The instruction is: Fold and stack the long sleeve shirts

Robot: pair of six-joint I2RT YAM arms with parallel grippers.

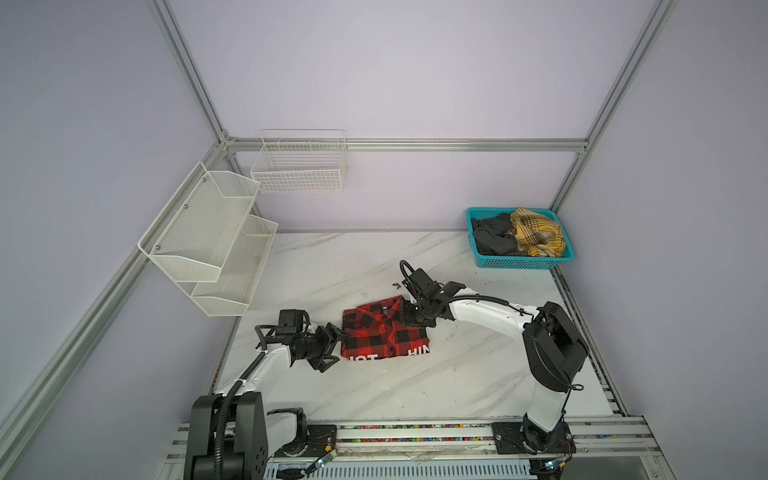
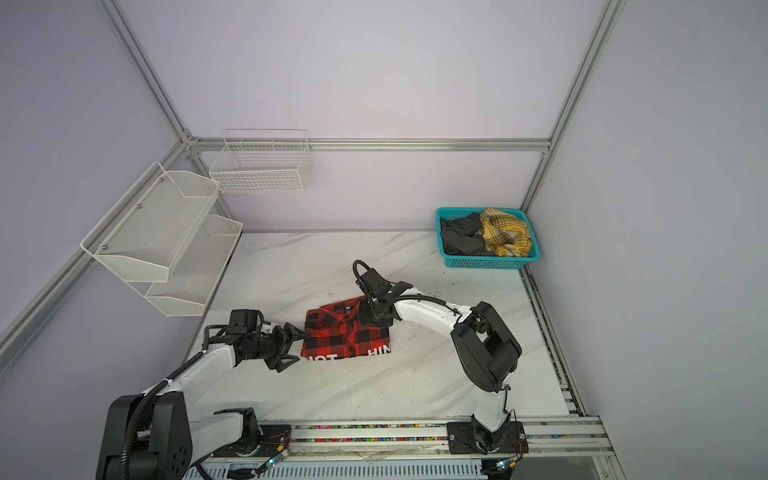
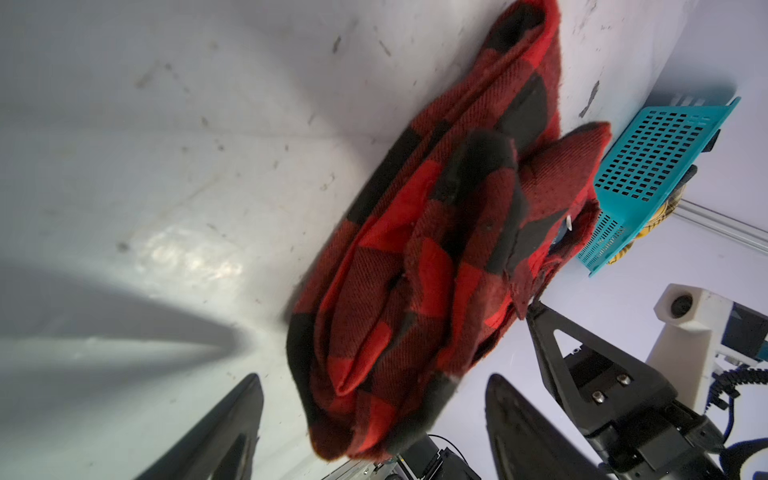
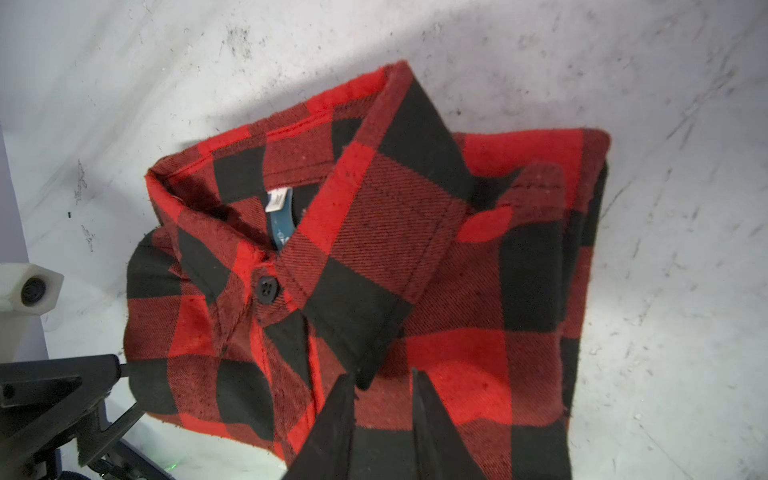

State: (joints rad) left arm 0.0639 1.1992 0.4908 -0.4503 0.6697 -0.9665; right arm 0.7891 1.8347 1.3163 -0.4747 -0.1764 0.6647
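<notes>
A red-and-black check shirt (image 1: 382,336) (image 2: 345,336) lies folded into a small rectangle on the marble table, collar toward the back, white letters along its near edge. My left gripper (image 1: 338,345) (image 2: 297,347) is open at the shirt's left edge. In the left wrist view the rolled edge of the shirt (image 3: 436,249) sits between its spread fingers (image 3: 519,415) without touching them. My right gripper (image 1: 409,322) (image 2: 368,322) points down onto the shirt just right of the collar. The right wrist view shows its jaws (image 4: 382,374) a narrow gap apart over flat cloth (image 4: 415,232), nothing pinched.
A teal basket (image 1: 523,262) (image 2: 490,262) at the back right holds a yellow plaid garment (image 1: 538,235) and a dark one (image 1: 494,237). White mesh shelves (image 1: 208,232) and a wire basket (image 1: 299,166) hang on the left and back walls.
</notes>
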